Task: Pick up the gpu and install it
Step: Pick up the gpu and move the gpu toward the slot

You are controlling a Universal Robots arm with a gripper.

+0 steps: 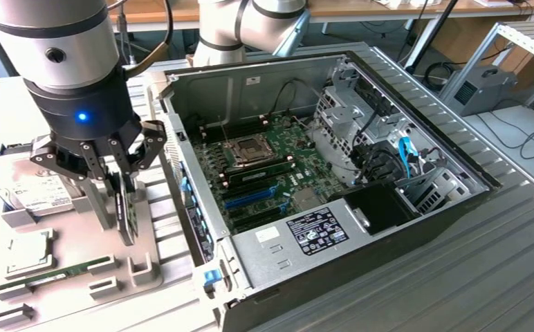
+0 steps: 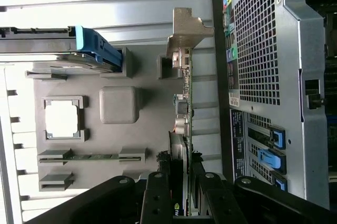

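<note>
My pincer (image 1: 122,202) is clamped on the gpu (image 1: 126,225), which stands on edge at the gray tray (image 1: 68,242), just beside the case (image 1: 387,277).

Robotics lab (open computer case (image 1: 221,90), ribbed metal bench (image 1: 488,277)).

Open computer case (image 1: 259,266) with motherboard (image 1: 281,162), hard drive (image 1: 32,188), RAM stick (image 1: 59,273), grey fixture tray (image 1: 87,238)
</note>
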